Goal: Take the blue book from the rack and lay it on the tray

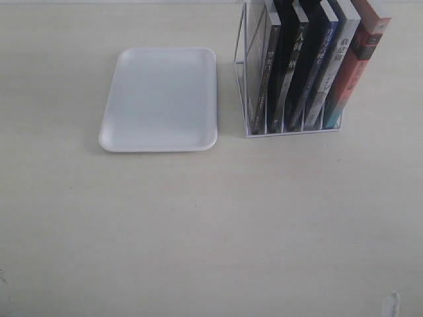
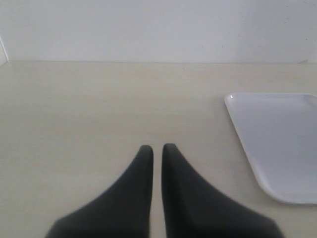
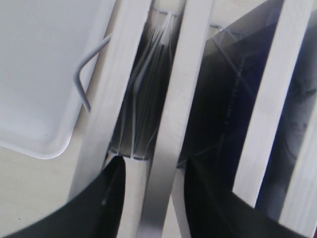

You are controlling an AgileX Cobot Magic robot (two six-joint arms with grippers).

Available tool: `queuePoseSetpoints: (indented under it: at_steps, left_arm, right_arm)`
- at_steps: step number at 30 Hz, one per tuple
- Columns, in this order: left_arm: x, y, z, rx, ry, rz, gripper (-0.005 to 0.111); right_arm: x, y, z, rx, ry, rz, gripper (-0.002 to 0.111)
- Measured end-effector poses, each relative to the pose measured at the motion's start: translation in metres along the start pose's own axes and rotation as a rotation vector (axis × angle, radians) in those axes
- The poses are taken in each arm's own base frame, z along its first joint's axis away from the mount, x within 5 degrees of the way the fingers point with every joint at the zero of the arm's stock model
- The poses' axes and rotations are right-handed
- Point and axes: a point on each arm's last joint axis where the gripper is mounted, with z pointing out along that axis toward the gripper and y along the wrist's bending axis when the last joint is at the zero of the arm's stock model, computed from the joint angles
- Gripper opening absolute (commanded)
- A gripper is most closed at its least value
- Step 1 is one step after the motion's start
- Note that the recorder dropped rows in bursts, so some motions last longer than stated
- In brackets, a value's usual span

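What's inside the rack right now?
Five books stand in the rack, spines outward, the red-orange book rightmost in the exterior view. Their front covers are hidden against each other.

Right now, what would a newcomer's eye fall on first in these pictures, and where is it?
Probably the white wire rack at the right of the exterior view, holding five upright books; the red-orange-spined book at its right end is the only bright colour. Just left of it lies the plain white tray on the pale table. In the right wrist view, the open right gripper hangs over the books' top edges.
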Motion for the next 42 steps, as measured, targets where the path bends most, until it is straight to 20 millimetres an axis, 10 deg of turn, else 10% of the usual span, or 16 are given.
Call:
queuePoseSetpoints:
  at_steps: [23, 30, 36, 42]
  left_arm:
    - [0.000, 0.000, 0.000, 0.000, 0.000, 0.000, 0.006]
    - [0.000, 0.000, 0.000, 0.000, 0.000, 0.000, 0.006]
    - [0.000, 0.000, 0.000, 0.000, 0.000, 0.000, 0.006]
    - [0.000, 0.000, 0.000, 0.000, 0.000, 0.000, 0.006]
  right_arm:
    - [-0.001, 0.000, 0.004, 0.001, 0.009, 0.004, 0.037]
    - [-0.001, 0.000, 0.008, 0.002, 0.019, 0.005, 0.000]
    - [-0.001, 0.000, 0.008, 0.002, 0.017, 0.005, 0.000]
    - [0.009, -0.004, -0.044, 0.017, -0.095, -0.001, 0.000]
